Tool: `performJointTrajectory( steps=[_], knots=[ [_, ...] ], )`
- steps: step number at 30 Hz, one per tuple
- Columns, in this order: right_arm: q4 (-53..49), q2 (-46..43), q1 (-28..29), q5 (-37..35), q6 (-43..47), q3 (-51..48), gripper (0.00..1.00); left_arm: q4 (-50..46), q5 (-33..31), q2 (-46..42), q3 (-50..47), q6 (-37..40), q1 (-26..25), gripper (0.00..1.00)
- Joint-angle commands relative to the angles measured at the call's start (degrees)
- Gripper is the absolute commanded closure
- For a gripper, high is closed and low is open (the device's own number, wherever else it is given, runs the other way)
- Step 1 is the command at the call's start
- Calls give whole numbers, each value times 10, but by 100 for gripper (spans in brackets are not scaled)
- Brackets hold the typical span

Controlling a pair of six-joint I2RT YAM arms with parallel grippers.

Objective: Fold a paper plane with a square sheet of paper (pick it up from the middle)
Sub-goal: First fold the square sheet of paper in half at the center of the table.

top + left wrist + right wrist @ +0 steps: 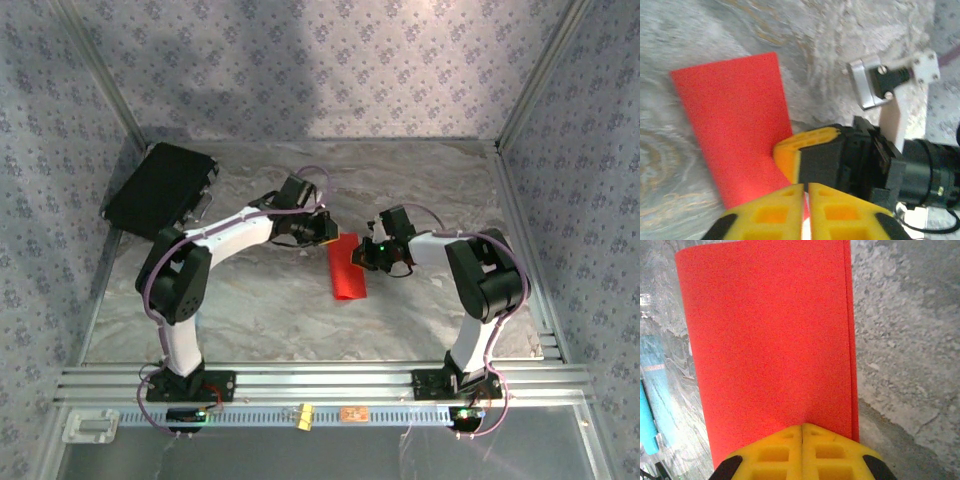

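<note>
**Sheet** (348,268): lies flat mid-table, folded once into a narrow strip, long axis running 6 to 12 o'clock. No plane shape yet, so I judge the task to be at the first-crease stage.

**Right gripper** (802,432): fingers together, tips set on the strip's edge at about its 2 o'clock. I read this as pressing down to pin the fold. I cannot tell whether a layer is nipped between the tips.

**Left gripper** (805,192): fingers together, at the strip's 12 o'clock end, just beside my right fingers. It is moving above the table, not anchoring the strip.

**Blue tool** (646,430): on the table beside the strip.

**Case** (160,190): black, at the table's 10 o'clock, far corner. It looks closed, and its contents are hidden.
</note>
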State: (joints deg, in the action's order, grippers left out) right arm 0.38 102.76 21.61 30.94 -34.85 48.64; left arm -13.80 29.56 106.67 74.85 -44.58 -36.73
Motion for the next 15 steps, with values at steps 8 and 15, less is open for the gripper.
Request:
performJointTrajectory(
  steps=[8,15],
  knots=[
    [-70,25,-6,-64,4,-21,100,95,92,55,-46,-39,1,100],
    [-72,24,-4,-66,3,-23,100,81,86,77,-46,-31,-4,100]
  ],
)
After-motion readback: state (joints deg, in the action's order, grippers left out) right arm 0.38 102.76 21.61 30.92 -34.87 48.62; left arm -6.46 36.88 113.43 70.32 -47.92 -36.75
